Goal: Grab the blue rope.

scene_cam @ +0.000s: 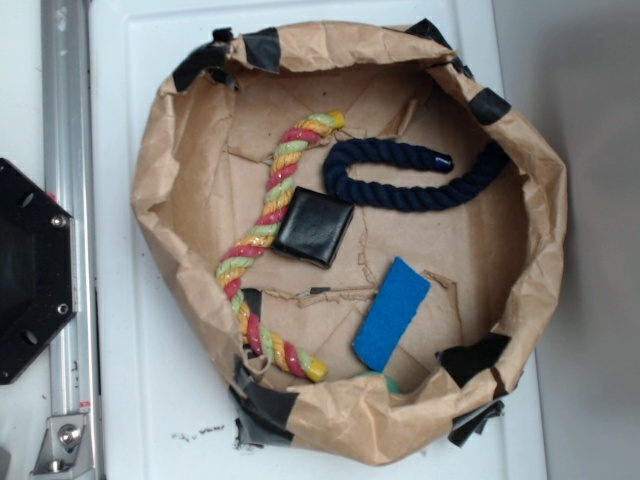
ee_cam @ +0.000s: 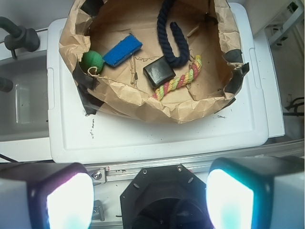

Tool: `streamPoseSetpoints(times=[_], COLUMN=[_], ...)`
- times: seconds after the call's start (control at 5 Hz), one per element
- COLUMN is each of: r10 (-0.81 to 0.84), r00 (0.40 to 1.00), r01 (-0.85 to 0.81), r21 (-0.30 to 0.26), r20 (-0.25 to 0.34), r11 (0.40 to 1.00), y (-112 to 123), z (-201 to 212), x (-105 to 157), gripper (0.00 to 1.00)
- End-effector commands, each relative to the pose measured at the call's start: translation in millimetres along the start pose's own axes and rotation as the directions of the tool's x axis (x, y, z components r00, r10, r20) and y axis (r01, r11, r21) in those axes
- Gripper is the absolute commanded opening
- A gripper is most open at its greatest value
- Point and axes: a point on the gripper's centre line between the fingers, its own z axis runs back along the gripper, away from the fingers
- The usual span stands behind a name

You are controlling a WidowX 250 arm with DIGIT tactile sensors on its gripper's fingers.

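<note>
The gripper (ee_cam: 150, 193) hangs well back from the crumpled brown paper basket (scene_cam: 540, 180), above the black base plate (ee_cam: 159, 198) at the edge of the white tabletop (ee_cam: 157, 133). It appears only in the wrist view, looking down and forward; its two pads (ee_cam: 69, 200) stand wide apart, with nothing between them. Inside the basket, the blue rope (scene_cam: 410, 185) lies curved in a hook shape along the far side, its bright blue tip near the middle. Just beside it rest a black square block (scene_cam: 315, 228) and the multicoloured twisted rope (scene_cam: 265, 250). A flat blue sponge (scene_cam: 390, 313) lies apart, near a green ball (ee_cam: 91, 61).
</note>
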Motion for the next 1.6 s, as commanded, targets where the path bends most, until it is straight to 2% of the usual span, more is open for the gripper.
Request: streamPoseSetpoints(times=[0.0, 0.2, 0.4, 0.6, 0.8, 1.0, 1.2, 1.4], r10=[0.000, -0.054, -0.071, -0.108, -0.175, -0.191, -0.225, -0.235], r00=[1.000, 0.994, 0.982, 0.980, 0.982, 0.981, 0.972, 0.966], r01=[0.000, 0.054, 0.072, 0.107, 0.171, 0.191, 0.229, 0.243], r21=[0.000, 0.001, -0.003, 0.014, 0.055, 0.039, 0.056, 0.066], r20=[0.000, 0.097, 0.173, 0.166, 0.066, 0.014, -0.074, -0.104], r11=[1.000, 0.999, 0.997, 0.994, 0.984, 0.981, 0.972, 0.968], y=[0, 19, 27, 36, 47, 48, 43, 35], z=[0, -45, -82, -135, -191, -220, -249, -255], x=[0, 46, 95, 132, 153, 163, 165, 164], gripper=[1.00, 1.00, 1.00, 1.00, 1.00, 1.00, 1.00, 0.31])
